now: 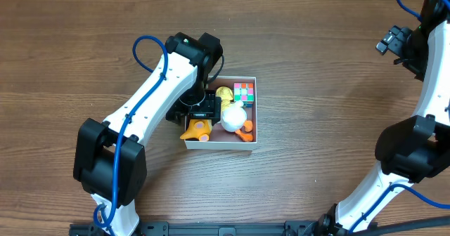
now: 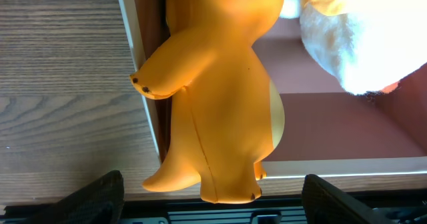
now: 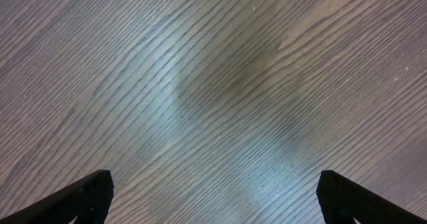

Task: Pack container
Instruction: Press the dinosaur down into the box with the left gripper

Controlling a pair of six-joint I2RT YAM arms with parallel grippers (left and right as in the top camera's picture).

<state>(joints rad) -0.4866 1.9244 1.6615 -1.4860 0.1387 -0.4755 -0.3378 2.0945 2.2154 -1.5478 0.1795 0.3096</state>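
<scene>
Container (image 1: pixel 256 116): square shallow box with thin white walls and a dull pink-brown floor (image 2: pixel 347 127), standing near the middle of the wooden table (image 1: pixel 316 67), just in front of the left arm's wrist.
Container contents: a white toy (image 1: pixel 233 116) with orange parts in the middle, a yellow toy (image 1: pixel 224 94) and a many-coloured cube (image 1: pixel 243 93) side by side at the far wall, an orange toy (image 1: pixel 197 130) at the near left corner.
Orange toy: in the left wrist view it fills the middle of the frame (image 2: pixel 220 97). One rounded limb reaches across the white left wall and over the wood, and the feet and tail reach across the near wall, while the rest lies over the box floor. Whether it rests on the floor cannot be told.
White toy, close view: a pale rounded mass (image 2: pixel 360 44) at the upper right, just beside the orange toy.
Left gripper (image 2: pixel 213 201): poised over the left side of the box (image 1: pixel 202 109). Its dark fingers (image 2: pixel 100 197) stand wide apart on either side of the orange toy, with a gap showing on both sides – spread, not pinching.
Right gripper (image 1: pixel 395 39): at the far right edge of the table, well apart from the box.
Right gripper, close view: fingers (image 3: pixel 80 201) at the two lower corners, jaws spread wide (image 3: pixel 213 197) – only bare wood grain (image 3: pixel 213 84) between them.
</scene>
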